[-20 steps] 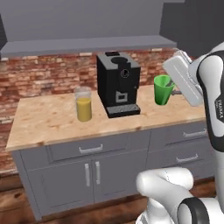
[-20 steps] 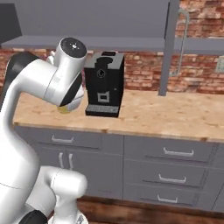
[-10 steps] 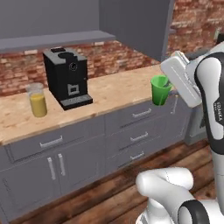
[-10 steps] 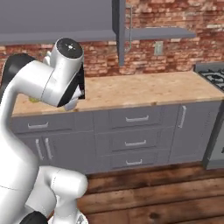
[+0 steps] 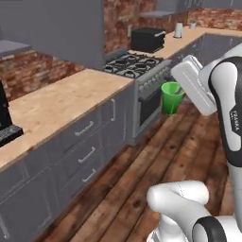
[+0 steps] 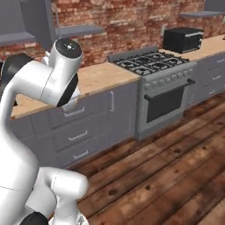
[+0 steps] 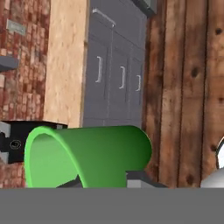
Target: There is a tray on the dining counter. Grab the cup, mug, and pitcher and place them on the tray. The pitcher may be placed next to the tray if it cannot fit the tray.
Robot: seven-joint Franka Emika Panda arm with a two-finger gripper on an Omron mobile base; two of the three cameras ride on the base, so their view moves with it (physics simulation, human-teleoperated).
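The cup (image 5: 172,97) hangs in the air beside the white hand, upright in the left base view, over the wood floor (image 5: 142,179) and in front of the stove (image 5: 142,90). It touches no counter. In the hand view the cup (image 7: 87,155) lies across the lower part of the picture, its open mouth toward the left edge and its green wall running right. The gripper (image 7: 103,183) is at the cup's lower side, where a grey finger (image 7: 142,180) presses against the wall; the jaws look closed on the cup, though most of the fingers are cut off by the picture's bottom, so how they sit on the rim is hard to tell.

Behind the cup in the hand view run a light wood counter (image 7: 65,61), grey cabinets (image 7: 116,74) with handles, and a brick wall (image 7: 19,57). In the left base view the counter (image 5: 61,101) runs from the left edge up to the stove, with a black toaster oven (image 5: 147,39) on a farther counter behind it. The right base view shows the stove (image 6: 154,83) beside the grey cabinets (image 6: 83,123), the black oven (image 6: 182,39) farther right, and the arm's white elbow (image 6: 57,74) in front of the counter
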